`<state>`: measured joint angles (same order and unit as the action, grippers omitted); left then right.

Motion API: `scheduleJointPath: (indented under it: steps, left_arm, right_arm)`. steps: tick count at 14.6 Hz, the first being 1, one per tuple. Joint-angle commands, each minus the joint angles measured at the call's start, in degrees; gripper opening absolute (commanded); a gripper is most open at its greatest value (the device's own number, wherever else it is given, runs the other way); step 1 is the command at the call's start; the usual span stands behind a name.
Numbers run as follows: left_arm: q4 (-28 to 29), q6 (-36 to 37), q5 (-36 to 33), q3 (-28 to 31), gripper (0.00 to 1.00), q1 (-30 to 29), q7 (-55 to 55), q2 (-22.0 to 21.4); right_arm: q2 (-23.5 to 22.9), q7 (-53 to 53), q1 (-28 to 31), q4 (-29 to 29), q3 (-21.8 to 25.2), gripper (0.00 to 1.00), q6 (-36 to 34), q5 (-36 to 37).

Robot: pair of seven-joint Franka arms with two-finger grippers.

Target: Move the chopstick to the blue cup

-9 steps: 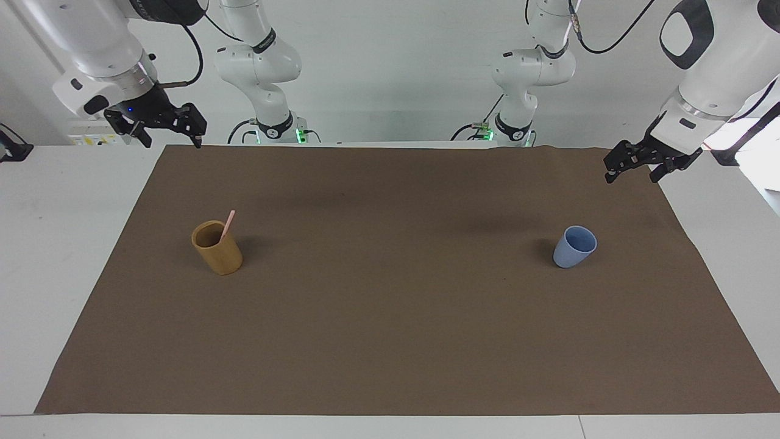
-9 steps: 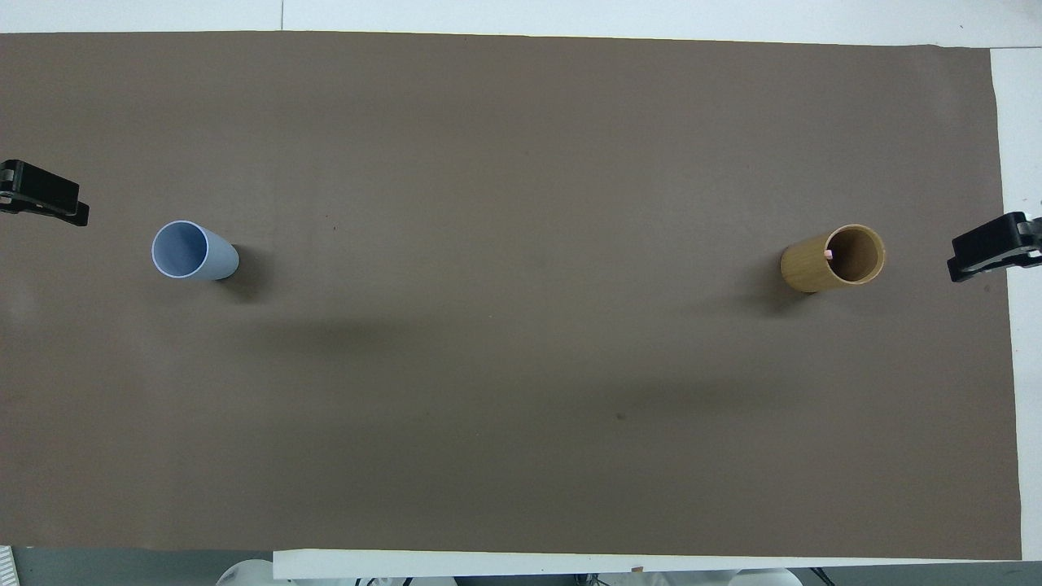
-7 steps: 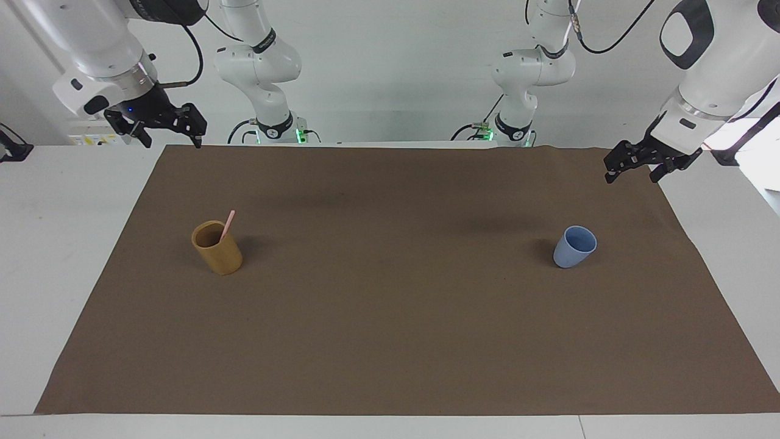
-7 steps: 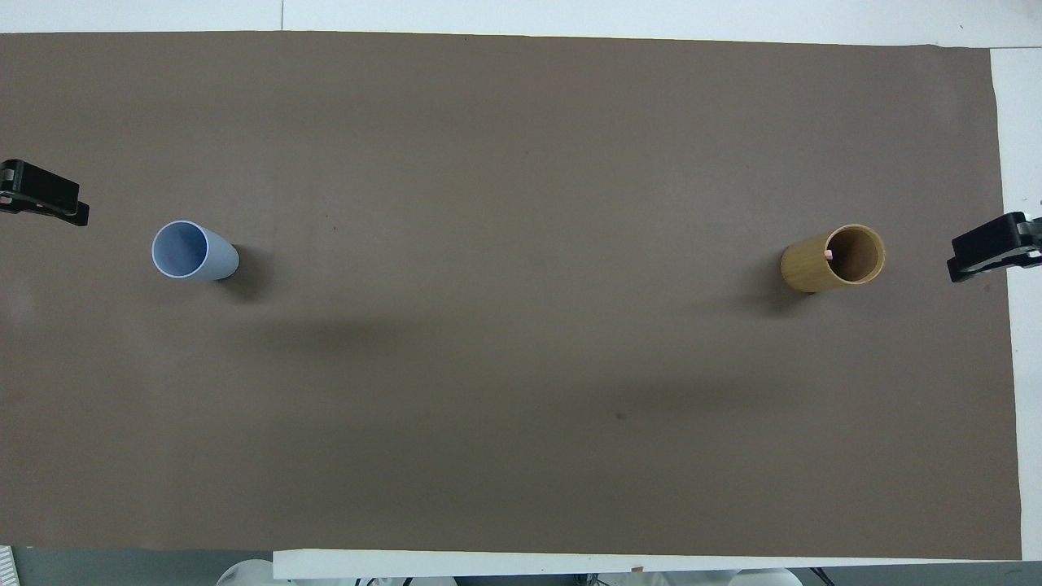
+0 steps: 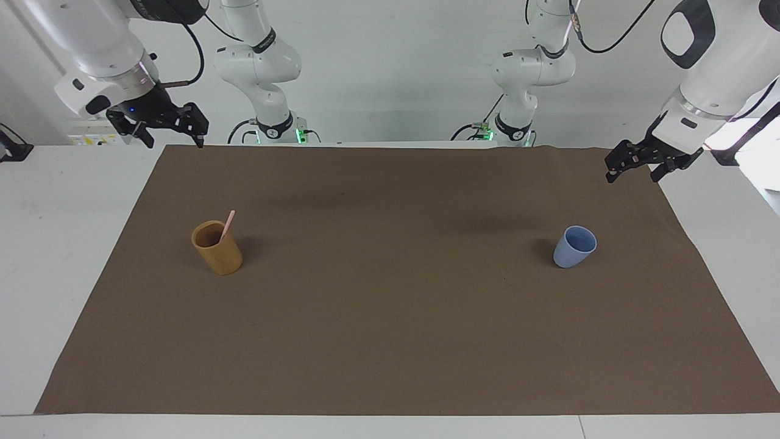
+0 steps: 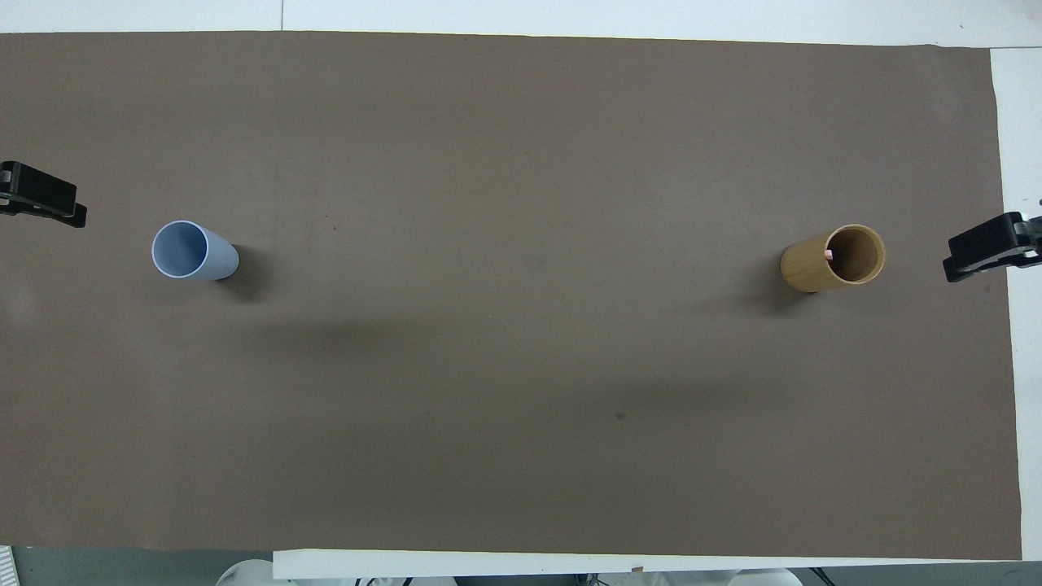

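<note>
The pale pink chopstick (image 5: 228, 222) stands leaning inside a tan wooden cup (image 5: 217, 249) toward the right arm's end of the brown mat; from overhead only its tip (image 6: 828, 255) shows at the rim. The light-blue cup (image 5: 574, 246) stands upright and empty toward the left arm's end, its opening (image 6: 181, 248) showing nothing inside. My right gripper (image 5: 173, 144) hangs open in the air over the mat's edge at its own end, holding nothing. My left gripper (image 5: 632, 178) hangs open over the mat's edge at its end, also with nothing in it.
The brown mat (image 5: 390, 317) covers most of the white table (image 5: 55, 244). The two cups are the only things standing on it, and they are far apart. Both arm bases rise at the robots' end of the table.
Both grippers have shifted only very slightly; the right one has edged a little toward the tan cup. The cups and the chopstick have not moved.
</note>
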<state>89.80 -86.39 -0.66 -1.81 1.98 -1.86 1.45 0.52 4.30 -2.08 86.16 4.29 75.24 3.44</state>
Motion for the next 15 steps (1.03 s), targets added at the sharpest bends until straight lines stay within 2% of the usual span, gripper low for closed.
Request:
scheduleJointPath:
  steps: [1,3,4,6,9,11,15]
  left_arm:
    - [1.9,3.4,0.0,0.4,1.00,0.8,-0.5,-2.6]
    - [2.7,2.7,0.4,0.3,1.00,0.7,-0.3,-3.5]
    - [8.1,-0.9,0.4,0.3,1.00,0.8,0.4,-5.9]
    - [18.6,-14.5,0.4,0.4,0.99,0.8,0.4,-8.6]
    - [24.2,-24.8,0.3,0.6,0.99,-1.4,0.3,-3.3]
    - [27.5,-31.8,0.3,0.5,0.99,-2.9,0.4,0.9]
    - [32.1,-39.2,0.3,0.5,0.99,-2.7,1.0,2.6]
  right_arm:
    - [1.5,0.4,-0.3,2.1,0.1,1.00,0.7,-1.0]
    - [2.2,0.4,-0.3,3.3,0.1,1.00,0.9,-1.1]
    - [2.3,0.4,-0.4,3.6,0.1,1.00,0.9,-1.1]
    - [1.9,-1.3,0.0,3.0,0.1,1.00,1.2,-2.5]
    - [0.5,-6.7,-0.2,5.5,0.1,1.00,7.4,-6.7]
    - [-1.4,-8.8,-2.0,6.0,-0.2,1.00,14.3,-8.2]
    - [-0.4,-3.9,-2.8,17.2,-0.2,1.00,24.5,-9.6]
